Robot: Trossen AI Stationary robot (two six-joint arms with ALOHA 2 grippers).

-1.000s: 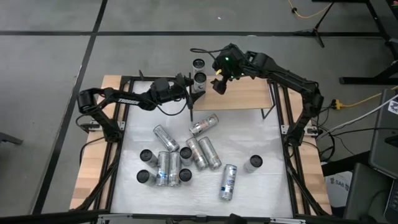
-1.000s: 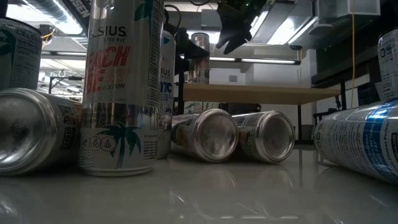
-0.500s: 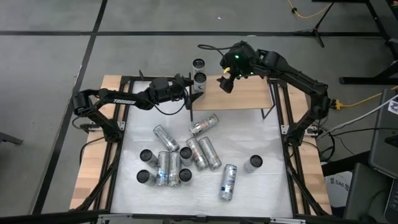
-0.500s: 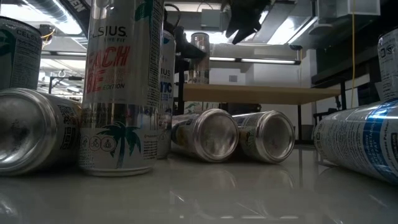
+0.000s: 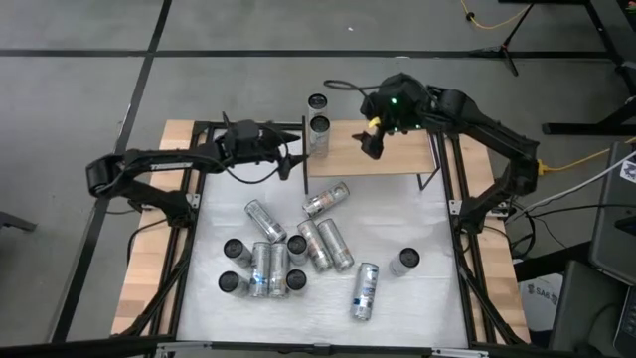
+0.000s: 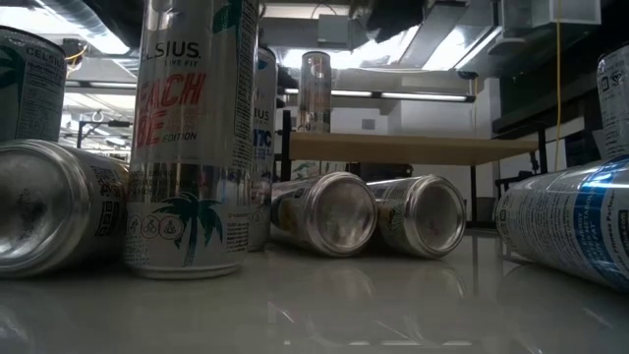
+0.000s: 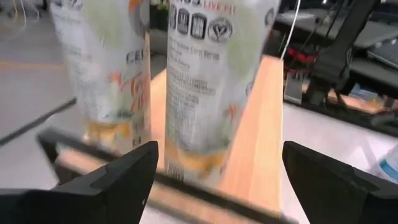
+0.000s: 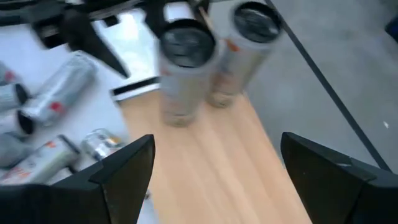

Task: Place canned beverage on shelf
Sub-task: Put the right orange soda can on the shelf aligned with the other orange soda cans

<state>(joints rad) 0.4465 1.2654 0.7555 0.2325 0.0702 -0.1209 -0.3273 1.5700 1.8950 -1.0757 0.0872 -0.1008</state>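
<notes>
— Cans on the shelf (image 5: 393, 149): are two of them standing there, and is either gripper holding one?

— Neither is holding anything. The left gripper (image 5: 291, 159) is hanging just off the shelf's left edge with its fingers (image 7: 124, 177) spread apart and nothing between them; a second ago it was reaching right up to the nearer can (image 5: 319, 128), and now it is sitting clear of it, the arm drawn back to the left. The left wrist view is showing that can (image 7: 214, 87) and the farther can (image 7: 106, 68) upright in front of the parted fingers.

— And the right one?

— The right gripper (image 5: 373, 142) is hovering above the board, right of the two cans, fingers (image 8: 118, 171) also spread and empty. It has been sliding rightward along the shelf, away from the cans, and rising out of the low view's top edge.

— Where exactly are the cans standing?

— Both are standing upright at the shelf's left end, the nearer can on the corner, the farther can (image 5: 317, 103) just behind it, close together. In the low view one can (image 6: 314, 93) is showing on the board, now unobstructed.

— What else is lying about?

— A cluster of cans (image 5: 283, 254) is lying and standing on the white tabletop (image 5: 417, 298) below the shelf, unmoved; one upright can (image 5: 403, 262) is standing apart to the right.
</notes>
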